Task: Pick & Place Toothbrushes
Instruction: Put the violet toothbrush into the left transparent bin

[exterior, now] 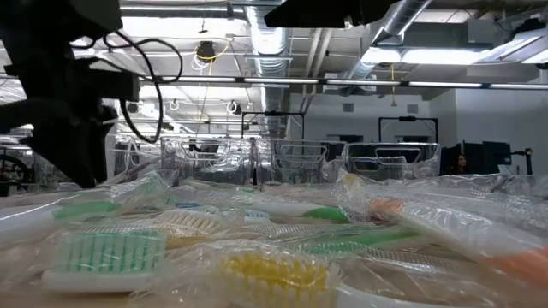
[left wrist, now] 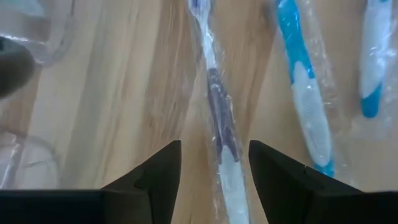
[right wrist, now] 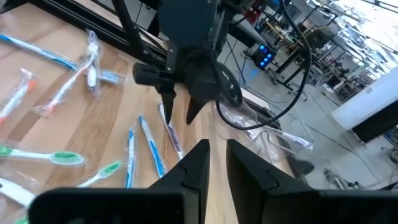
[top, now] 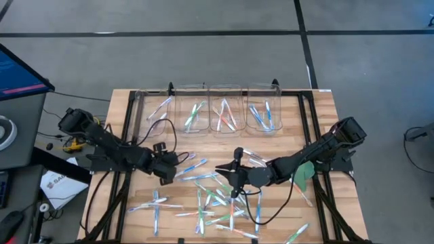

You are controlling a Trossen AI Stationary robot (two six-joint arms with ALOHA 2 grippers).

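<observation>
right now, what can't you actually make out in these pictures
- Purple toothbrush between the open jaws of the left gripper: the left wrist view's lower edge cuts off its handle end.
- Right gripper: its narrow gap looks empty, but its own body hides the table directly beneath.
- Clear bins: in the high view the brushes inside are too small to count.
- Low view: wrapped brushes up close blur and block the table behind.

In the left wrist view, the purple toothbrush (left wrist: 217,124) between the left claw (left wrist: 214,174) fingers runs off the frame at twelve and six o'clock, its wrapper smearing the outline. The blue toothbrush (left wrist: 305,93) beside it is cut at twelve. In the low view, the wrapped brushes (exterior: 257,274) nearest the camera are blurred, perhaps yellow-bristled.
</observation>
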